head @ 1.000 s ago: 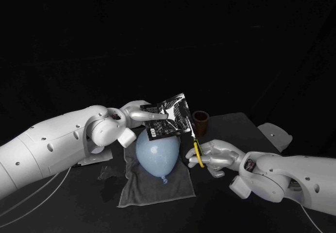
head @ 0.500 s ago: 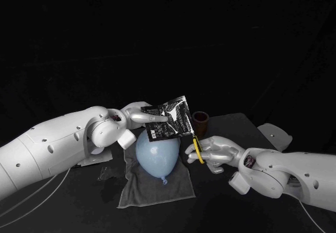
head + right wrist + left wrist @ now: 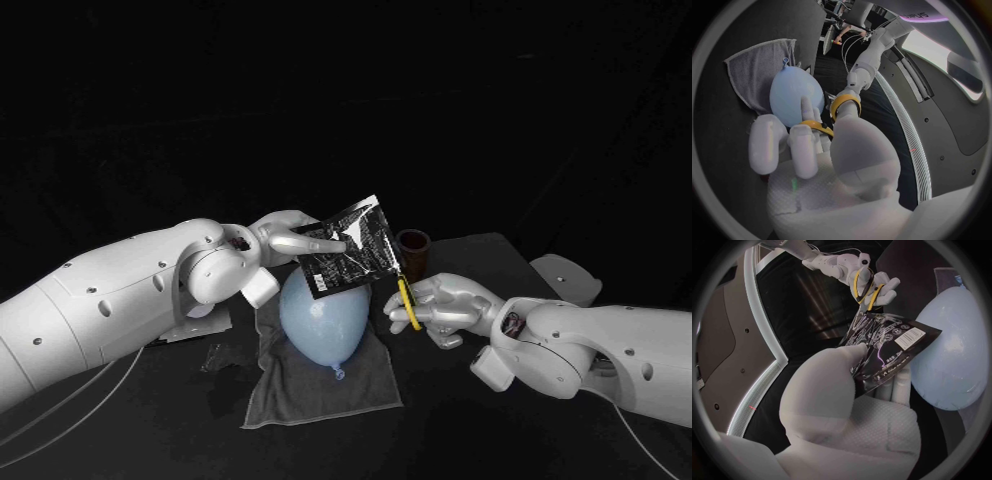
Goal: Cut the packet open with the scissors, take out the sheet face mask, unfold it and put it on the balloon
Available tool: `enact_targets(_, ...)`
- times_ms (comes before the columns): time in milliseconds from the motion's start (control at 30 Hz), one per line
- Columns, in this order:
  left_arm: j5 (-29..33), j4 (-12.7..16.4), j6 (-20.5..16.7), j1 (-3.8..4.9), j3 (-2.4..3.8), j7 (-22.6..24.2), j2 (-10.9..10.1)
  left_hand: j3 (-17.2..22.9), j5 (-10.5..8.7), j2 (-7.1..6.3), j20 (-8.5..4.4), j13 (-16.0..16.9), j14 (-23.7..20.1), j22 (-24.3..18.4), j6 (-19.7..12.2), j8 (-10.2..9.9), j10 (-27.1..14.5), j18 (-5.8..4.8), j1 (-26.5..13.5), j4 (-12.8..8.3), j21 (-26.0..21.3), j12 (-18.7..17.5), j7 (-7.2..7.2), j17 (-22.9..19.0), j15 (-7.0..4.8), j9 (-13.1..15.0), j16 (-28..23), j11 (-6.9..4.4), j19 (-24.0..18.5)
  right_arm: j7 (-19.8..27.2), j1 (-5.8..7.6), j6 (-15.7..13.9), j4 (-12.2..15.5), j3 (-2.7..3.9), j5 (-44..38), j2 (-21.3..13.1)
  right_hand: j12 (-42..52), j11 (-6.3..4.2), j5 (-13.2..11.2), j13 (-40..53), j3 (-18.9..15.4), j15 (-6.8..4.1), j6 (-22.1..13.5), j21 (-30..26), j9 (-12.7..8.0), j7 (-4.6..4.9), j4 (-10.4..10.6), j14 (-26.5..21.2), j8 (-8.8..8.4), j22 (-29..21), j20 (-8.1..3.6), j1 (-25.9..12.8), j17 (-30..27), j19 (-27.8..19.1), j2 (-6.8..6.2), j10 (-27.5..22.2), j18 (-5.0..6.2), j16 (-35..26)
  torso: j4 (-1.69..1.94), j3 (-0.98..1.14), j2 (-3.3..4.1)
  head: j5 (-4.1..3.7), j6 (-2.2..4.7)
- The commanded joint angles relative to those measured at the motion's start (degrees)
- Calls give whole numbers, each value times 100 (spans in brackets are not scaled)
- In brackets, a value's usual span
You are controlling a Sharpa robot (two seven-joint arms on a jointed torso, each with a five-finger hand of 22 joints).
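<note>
Two hands meet just above the balloon (image 3: 320, 318), one with the packet (image 3: 353, 248), one with the scissors (image 3: 408, 308).
The left hand (image 3: 281, 235) pinches the packet by its side and holds it upright near the balloon's wide end. The fingers of the right hand (image 3: 450, 310) are closed through the yellow scissor handles, with the blades at the packet's lower corner, on the side away from the balloon. I judge the cut is about to start: hold the packet taut, cut only a narrow strip so the mask is spared, and point the tips away from the balloon.
</note>
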Motion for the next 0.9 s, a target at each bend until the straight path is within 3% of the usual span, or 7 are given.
enact_targets(33,-83,22,134,-4,1,45,5,-12,38,45,10,7,42,0,28,150,26,48,10,-14,36,24,20,5,-11,1103,39,-3,39,96,16,81,9,9,34,10,176,-173,12,88,-143,-117,226,148,30,-108,-59,373,146,955,-70,51,543,105,123,355,-64,39,-1,-3,2,-11,7)
enact_targets(300,-91,18,113,-6,1,43,0,-12,38,47,8,7,44,0,22,160,32,48,9,-21,36,24,19,10,-12,1123,40,-4,43,167,22,-9,20,9,126,-8,856,-581,15,685,-163,-471,989,490,277,-518,-186,406,599,1100,-397,205,610,283,334,1256,-143,73,2,-2,-1,2,9)
enact_targets(467,-103,13,104,-7,1,43,-6,-12,38,47,8,7,44,0,22,160,32,48,9,-21,36,24,19,10,-12,1123,40,-4,43,163,25,17,23,9,136,-35,943,-586,12,961,-164,-493,927,487,358,-521,-187,406,585,1103,-446,142,591,280,279,1078,-146,62,-1,-2,2,-3,11)
enact_targets(600,-115,8,106,-8,1,43,-9,-12,38,47,8,7,44,0,22,160,32,48,9,-21,36,24,19,10,-12,1123,40,-4,43,179,28,31,16,9,151,-51,583,-390,19,915,-157,-345,566,408,325,-336,-171,400,323,1074,-350,40,562,234,173,491,-136,47,0,0,1,1,14)
enact_targets(667,-128,7,112,-8,1,43,-10,-12,38,47,8,7,44,0,22,160,32,48,9,-21,36,24,19,10,-12,1123,40,-4,43,198,32,30,9,9,166,-60,214,-194,11,745,-160,-178,173,295,249,-125,-178,388,69,1030,-244,-15,519,170,89,-59,-119,28,2,0,2,-4,24)
enact_targets(767,-141,5,119,-8,1,42,-12,-12,38,47,8,7,44,0,22,160,32,48,9,-21,36,24,19,10,-12,1123,40,-4,43,220,44,41,-7,9,173,-70,-47,-19,12,573,-155,-19,-146,102,168,49,-194,363,-152,952,-109,-62,451,59,36,-403,-81,-1,0,1,1,0,29)
enact_targets(900,-149,4,130,-9,1,40,-14,-11,38,49,7,7,44,0,15,167,34,47,8,-27,35,23,19,14,-13,1140,40,-5,46,211,67,109,-43,9,152,-78,-221,85,9,413,-154,75,-300,-115,117,149,-206,328,-269,860,3,-107,357,-66,-8,-631,-27,-42,1,1,2,4,36)
